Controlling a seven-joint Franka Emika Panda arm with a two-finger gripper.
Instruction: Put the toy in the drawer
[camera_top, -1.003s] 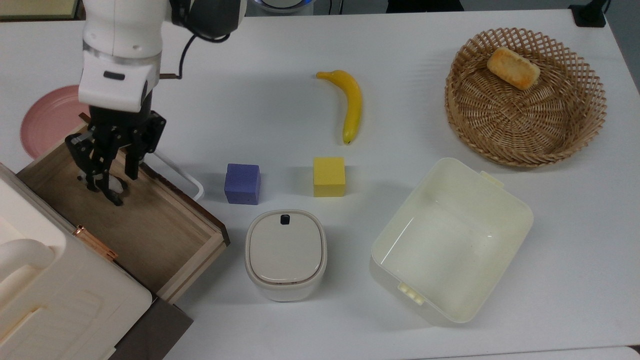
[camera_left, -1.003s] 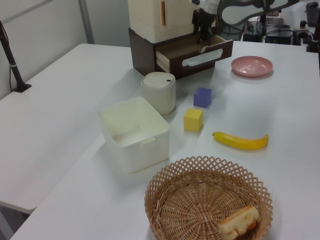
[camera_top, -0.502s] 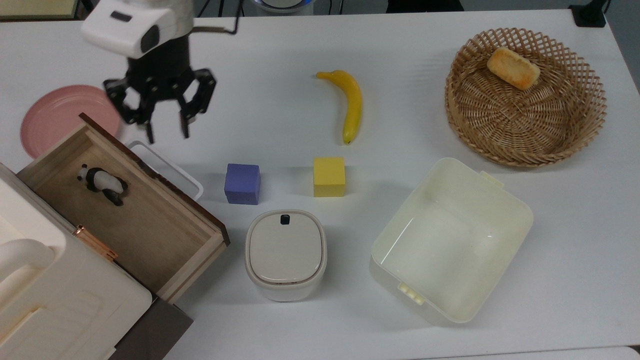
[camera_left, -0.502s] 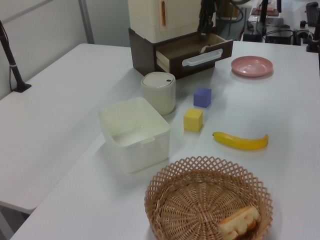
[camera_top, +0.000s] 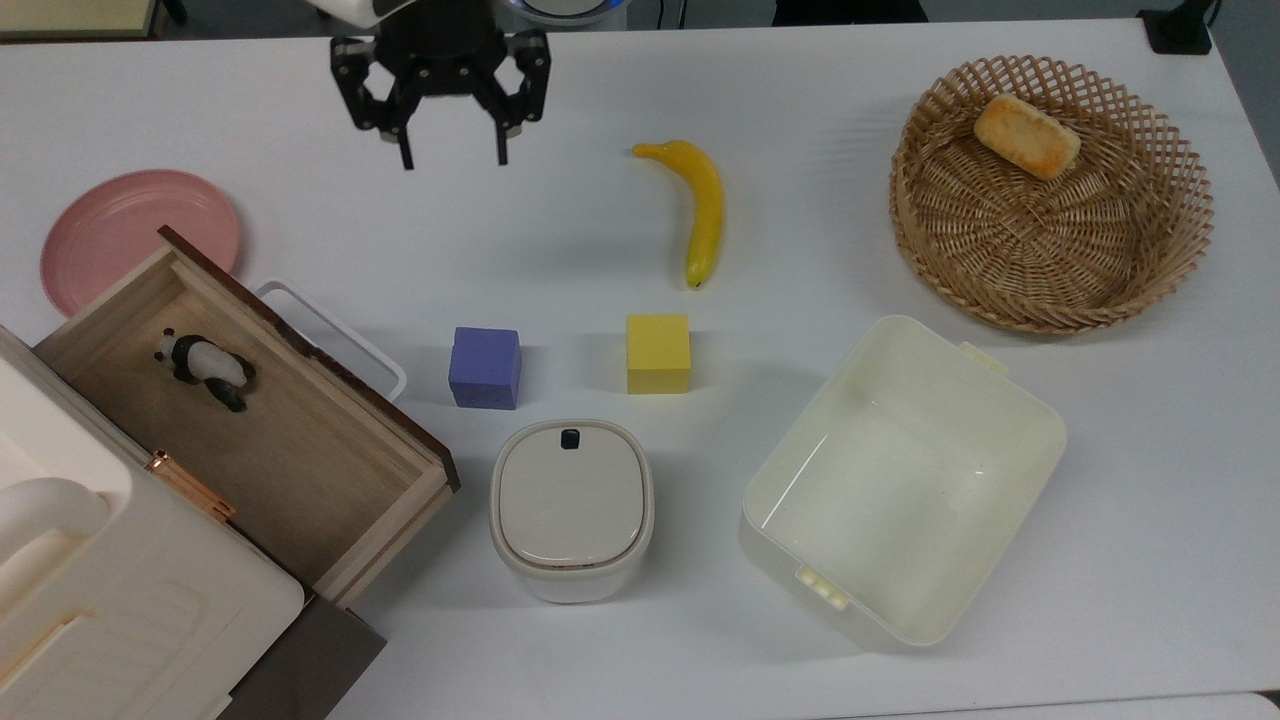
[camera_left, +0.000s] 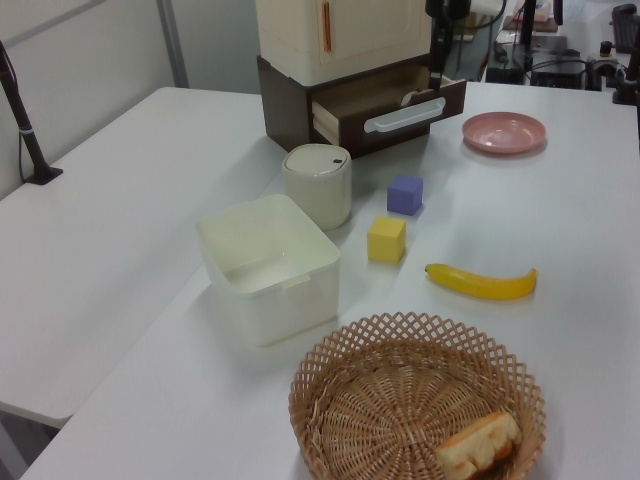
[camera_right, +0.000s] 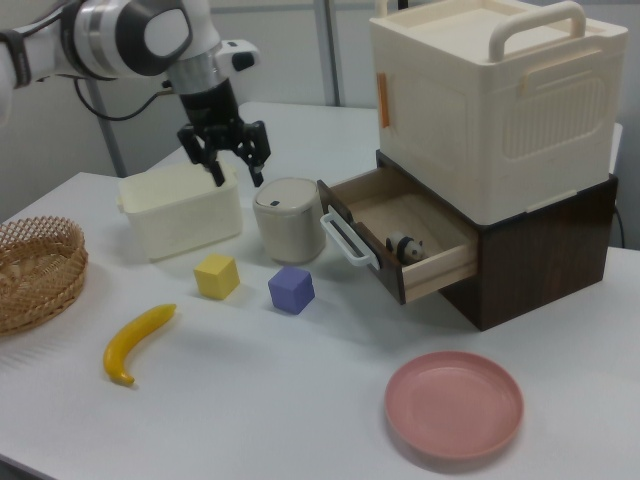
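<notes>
Black-and-white toy (camera_top: 203, 368) in light-wood drawer (camera_top: 300, 470).

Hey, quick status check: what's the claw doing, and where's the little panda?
Gripper open, empty, above bare table. Tiny black-and-white panda toy standing inside the open light-wood drawer. Nothing in the way.

Toy (camera_top: 203, 368): small black-and-white panda figurine, standing on four legs on the drawer floor, near the far corner at the top view's left. Drawer (camera_top: 300, 470): pulled open, light-wood interior, dark brown front edge, white handle (camera_top: 335, 335).
</notes>
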